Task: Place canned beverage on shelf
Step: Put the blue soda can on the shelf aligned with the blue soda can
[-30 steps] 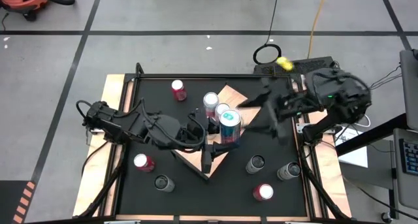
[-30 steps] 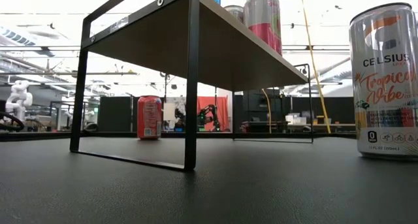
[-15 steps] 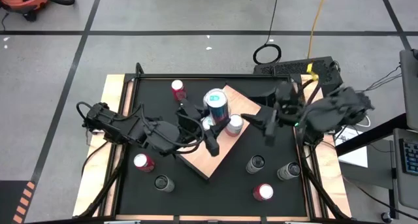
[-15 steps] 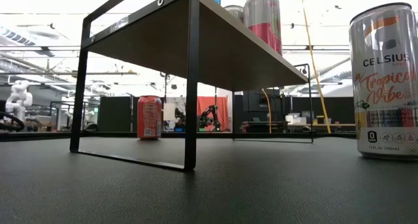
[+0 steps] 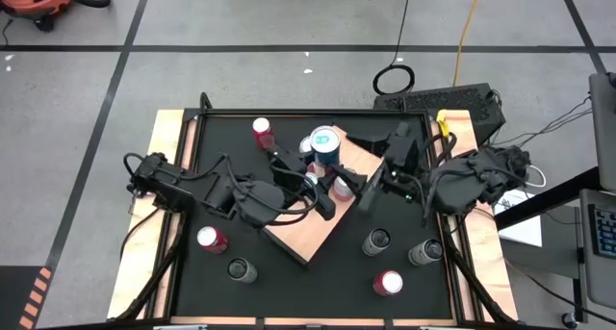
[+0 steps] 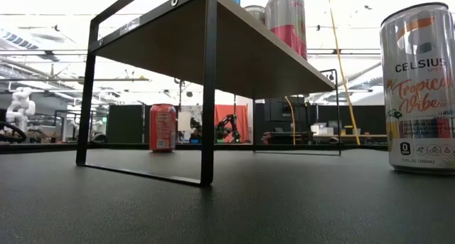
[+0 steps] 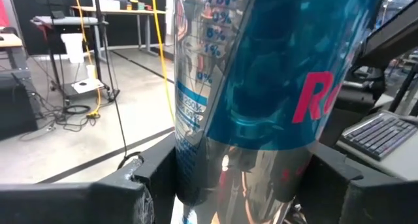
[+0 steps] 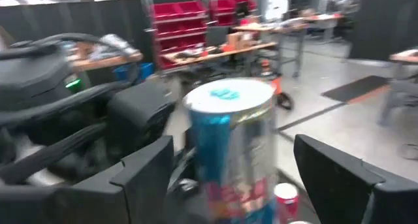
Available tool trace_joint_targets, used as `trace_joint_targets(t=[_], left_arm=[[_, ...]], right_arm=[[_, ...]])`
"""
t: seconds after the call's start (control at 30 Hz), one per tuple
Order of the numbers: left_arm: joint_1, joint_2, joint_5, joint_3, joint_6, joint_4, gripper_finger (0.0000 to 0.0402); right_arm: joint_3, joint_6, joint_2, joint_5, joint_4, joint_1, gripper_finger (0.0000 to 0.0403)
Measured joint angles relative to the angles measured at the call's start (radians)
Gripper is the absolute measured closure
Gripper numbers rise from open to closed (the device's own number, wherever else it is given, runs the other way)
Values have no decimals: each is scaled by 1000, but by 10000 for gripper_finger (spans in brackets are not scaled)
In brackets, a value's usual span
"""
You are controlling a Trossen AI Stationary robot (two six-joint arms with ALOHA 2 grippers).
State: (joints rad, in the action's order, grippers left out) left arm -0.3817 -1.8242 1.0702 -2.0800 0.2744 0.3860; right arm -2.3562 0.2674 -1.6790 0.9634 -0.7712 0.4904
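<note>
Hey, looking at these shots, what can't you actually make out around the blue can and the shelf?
- Blue can: left wrist view cuts off its top and base; the name reads only partly.
- Blue can's lower half: right wrist view, motion-blurred, print unreadable.
- Shelf top: high view, both arms cover much of it.
- Cans on the shelf: low view, the board hides their bases.
- Left tool: low view, out of frame.

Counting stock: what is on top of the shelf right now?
On the shelf stands a pink can; the left pincer holds a blue can above it. A silver can stands on the shelf too.
</note>
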Motion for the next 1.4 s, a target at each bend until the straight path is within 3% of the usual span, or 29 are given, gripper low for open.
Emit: trace_joint_targets(t=[0.07, 0.33, 0.57, 0.77, 1.2, 1.4], left_arm=[[0, -8, 8, 0, 1, -4, 166], [0, -9, 21, 0, -1, 24, 166], [1, -9, -3, 0, -76, 27, 166], [1, -9, -8, 0, -98, 27, 166], [2, -9, -10, 0, -93, 25, 166], [-5, -9, -10, 0, -93, 23, 154]], right_arm=[[0, 0, -3, 36, -2, -1, 107], [0, 4, -5, -33, -13, -39, 107], [0, 17, -5, -205, -20, -105, 107], [0, -6, -5, -258, -19, -131, 108], [0, -30, -5, -261, -19, -131, 182], [0, -25, 0, -263, -19, -130, 185]])
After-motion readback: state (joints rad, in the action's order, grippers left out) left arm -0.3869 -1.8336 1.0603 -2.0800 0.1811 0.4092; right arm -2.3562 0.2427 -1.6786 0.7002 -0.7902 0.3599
